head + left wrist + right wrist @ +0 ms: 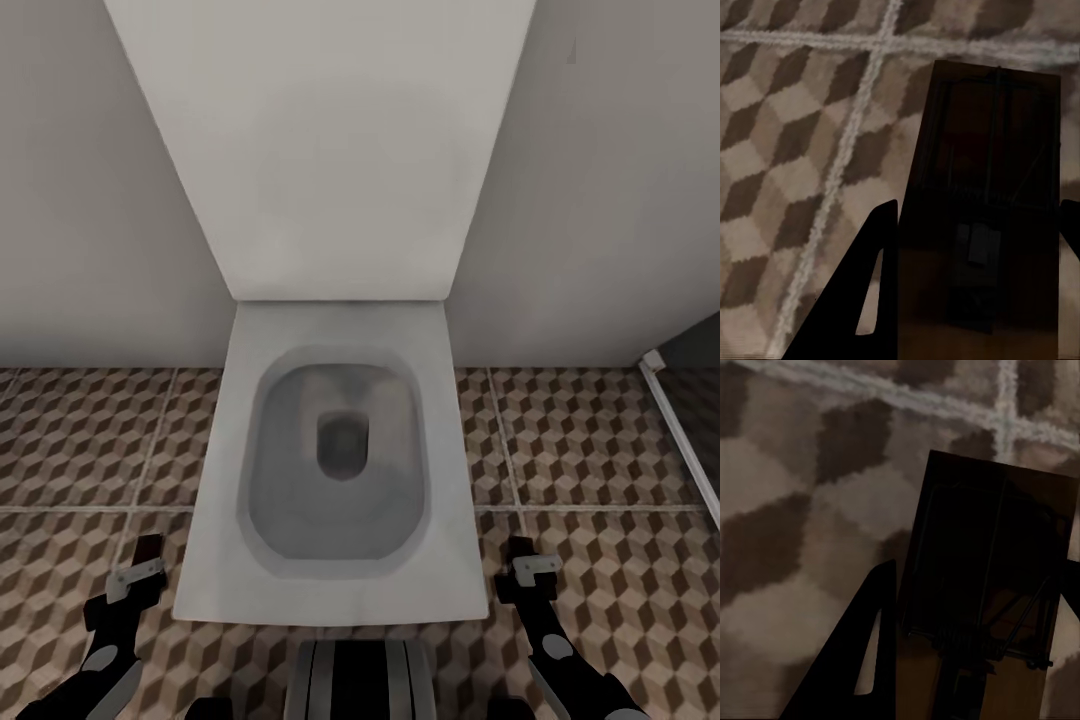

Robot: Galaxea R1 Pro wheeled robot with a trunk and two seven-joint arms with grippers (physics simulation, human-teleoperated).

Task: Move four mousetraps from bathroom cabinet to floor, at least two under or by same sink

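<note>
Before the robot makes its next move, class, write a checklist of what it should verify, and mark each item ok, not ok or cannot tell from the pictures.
1. Left gripper holds a mousetrap between its fingers: ok.
2. Right gripper holds a second mousetrap: ok.
3. Patterned floor lies below both grippers: ok.
4. Sink within sight for placing beside it: not ok; a toilet stands ahead.
5. Mousetrap springs set or released: cannot tell, too dark.
6. Both grippers apart from the toilet's sides: ok in the head view.
</note>
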